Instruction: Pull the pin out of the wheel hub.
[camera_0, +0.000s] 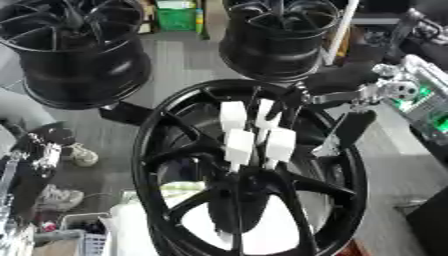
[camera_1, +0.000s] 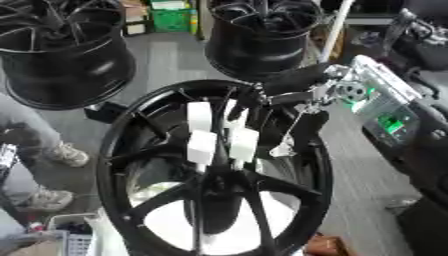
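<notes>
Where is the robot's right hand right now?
The right hand comes in from the upper right and sits over the middle of the big black wheel, its dark fingers near the white pin heads at the hub.

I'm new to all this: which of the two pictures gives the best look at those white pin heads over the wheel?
The left eye view: all the white pin heads show separately above the wheel hub. The right eye view shows the same pin heads, and they can be told apart there too.
</notes>
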